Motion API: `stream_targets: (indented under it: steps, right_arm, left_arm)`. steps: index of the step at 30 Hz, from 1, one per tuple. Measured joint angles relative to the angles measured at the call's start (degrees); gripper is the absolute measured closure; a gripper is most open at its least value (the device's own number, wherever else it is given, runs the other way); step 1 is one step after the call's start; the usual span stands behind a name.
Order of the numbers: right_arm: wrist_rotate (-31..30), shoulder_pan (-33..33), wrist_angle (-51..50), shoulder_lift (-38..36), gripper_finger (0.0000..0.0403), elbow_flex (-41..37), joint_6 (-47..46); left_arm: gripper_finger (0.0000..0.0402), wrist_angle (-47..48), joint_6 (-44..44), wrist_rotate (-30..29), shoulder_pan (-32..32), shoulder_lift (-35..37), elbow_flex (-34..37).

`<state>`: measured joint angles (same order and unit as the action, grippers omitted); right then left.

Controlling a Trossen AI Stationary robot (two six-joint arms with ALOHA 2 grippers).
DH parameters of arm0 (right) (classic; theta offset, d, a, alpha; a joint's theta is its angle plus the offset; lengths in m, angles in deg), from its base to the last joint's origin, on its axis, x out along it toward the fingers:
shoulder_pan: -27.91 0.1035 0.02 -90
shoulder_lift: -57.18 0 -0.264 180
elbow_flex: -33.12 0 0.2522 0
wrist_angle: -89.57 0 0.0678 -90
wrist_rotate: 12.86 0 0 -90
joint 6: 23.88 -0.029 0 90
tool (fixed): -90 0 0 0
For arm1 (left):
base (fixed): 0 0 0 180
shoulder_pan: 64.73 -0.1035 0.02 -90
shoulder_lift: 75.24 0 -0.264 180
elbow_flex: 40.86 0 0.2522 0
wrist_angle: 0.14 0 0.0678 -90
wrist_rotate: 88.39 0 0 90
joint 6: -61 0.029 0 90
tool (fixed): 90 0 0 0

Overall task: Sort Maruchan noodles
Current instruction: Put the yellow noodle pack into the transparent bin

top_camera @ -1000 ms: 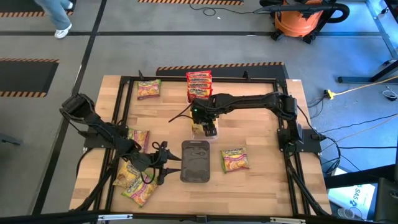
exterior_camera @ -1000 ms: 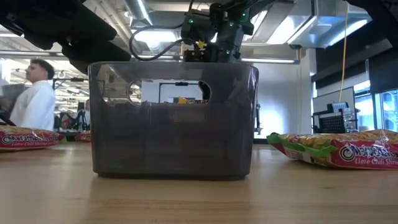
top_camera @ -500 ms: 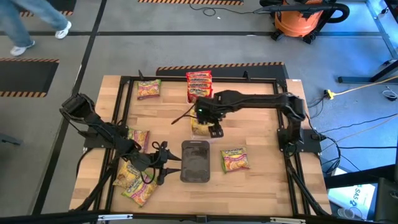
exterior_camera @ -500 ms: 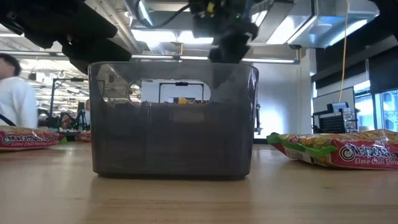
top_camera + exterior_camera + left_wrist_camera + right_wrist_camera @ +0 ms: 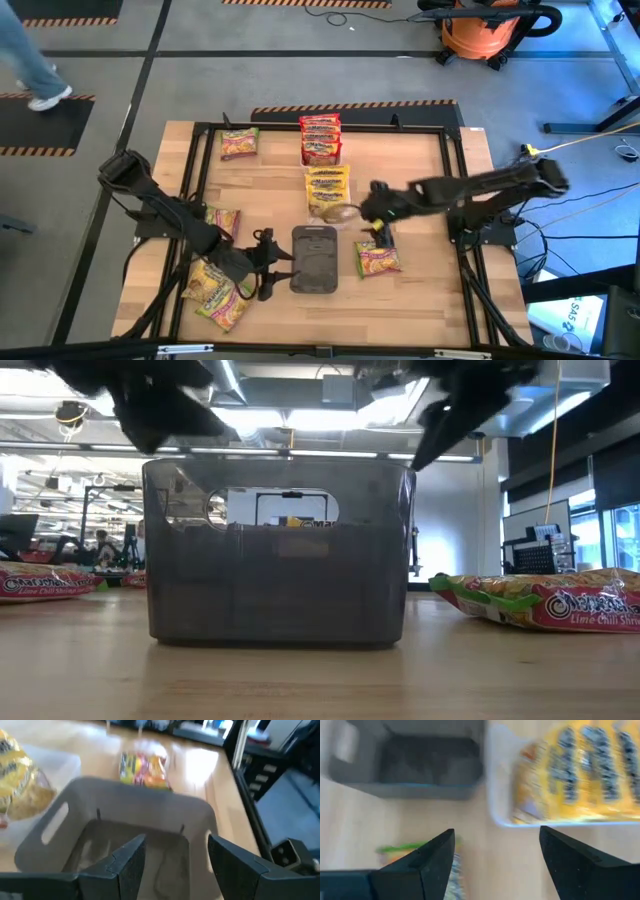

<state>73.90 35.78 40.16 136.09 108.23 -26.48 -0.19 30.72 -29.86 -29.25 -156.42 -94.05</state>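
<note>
The right gripper [image 5: 380,222] hung above the table, just beside the green-and-pink packet [image 5: 377,257] and near the clear tray [image 5: 327,195]. Its fingers [image 5: 417,865] stood open and held nothing. The clear tray held several yellow packets [image 5: 327,185]; in the right wrist view these packets [image 5: 575,772] filled most of the tray. The red-orange packets [image 5: 320,138] lay in a stack at the far side of the table, touching the clear tray. Another green-and-pink packet [image 5: 239,143] lay well apart, near the far left corner.

The left gripper [image 5: 266,270] was just beside the dark gray bin [image 5: 314,259], and its fingers [image 5: 131,865] were also open and empty. In the left wrist view they pointed into the bin [image 5: 135,827]. More packets [image 5: 213,290] lay under the left arm near the front edge of the wooden table [image 5: 420,300].
</note>
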Motion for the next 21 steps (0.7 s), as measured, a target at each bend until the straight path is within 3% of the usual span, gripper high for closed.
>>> stream_targets:
  steps: [6, 10, 17, 21]
  right_arm:
    - [-3.55, 9.65, 20.29, -8.75, 0.0134, -15.41, -7.95]
    - [-6.43, 15.63, 28.66, -9.34, 0.0134, -20.23, -10.99]
    - [-14.25, 23.10, 37.80, -7.91, 0.0134, -22.84, -13.34]
    - [-16.10, 25.91, 40.24, -7.06, 0.0134, -22.92, -12.71]
  left_arm:
    - [0.0194, 37.22, -21.05, 9.93, 1.52, 0.07, -16.09]
    - [0.0194, 52.00, -37.42, 18.61, 4.96, 0.10, -22.44]
    - [0.0194, 58.66, -67.76, 35.29, 14.01, -1.30, -23.64]
    - [0.0194, 60.46, -77.34, 41.50, 19.69, -4.51, -23.62]
